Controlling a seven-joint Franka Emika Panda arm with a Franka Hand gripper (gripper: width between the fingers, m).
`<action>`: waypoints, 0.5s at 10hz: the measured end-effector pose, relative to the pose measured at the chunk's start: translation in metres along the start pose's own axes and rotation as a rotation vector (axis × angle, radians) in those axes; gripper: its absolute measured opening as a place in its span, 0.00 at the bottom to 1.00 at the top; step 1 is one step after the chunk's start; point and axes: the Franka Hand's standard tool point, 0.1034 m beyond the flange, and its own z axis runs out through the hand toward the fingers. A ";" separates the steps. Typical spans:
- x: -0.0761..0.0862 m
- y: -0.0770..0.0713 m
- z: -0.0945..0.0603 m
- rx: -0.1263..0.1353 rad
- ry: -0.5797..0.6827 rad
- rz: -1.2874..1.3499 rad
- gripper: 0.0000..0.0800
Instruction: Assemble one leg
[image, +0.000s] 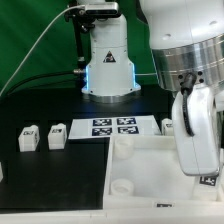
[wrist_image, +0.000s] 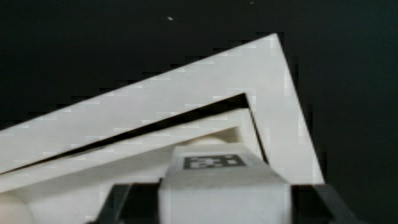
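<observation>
My gripper (wrist_image: 221, 206) is shut on a white leg (wrist_image: 217, 178) with a black-and-white tag on its face, and a dark finger (wrist_image: 132, 203) shows on each side of it. The leg stands in a corner of the large white panel (wrist_image: 249, 95). In the exterior view the gripper (image: 205, 172) is low at the right, above the panel (image: 150, 165), and the held leg's tag (image: 207, 181) shows under the fingers. Two loose legs (image: 28, 138) (image: 57, 134) stand on the black table at the left, and a third (image: 167, 125) stands behind the panel.
The marker board (image: 113, 127) lies flat behind the panel. The robot's base (image: 108, 65) stands at the back before a green backdrop. The panel has a round hole (image: 120, 187) near its front left corner. Black table lies to the left of and behind the panel.
</observation>
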 end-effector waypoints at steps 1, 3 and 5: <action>0.000 0.000 0.000 0.000 0.000 -0.001 0.58; -0.009 0.009 -0.002 -0.004 -0.001 -0.018 0.76; -0.023 0.020 -0.014 -0.002 -0.007 -0.045 0.81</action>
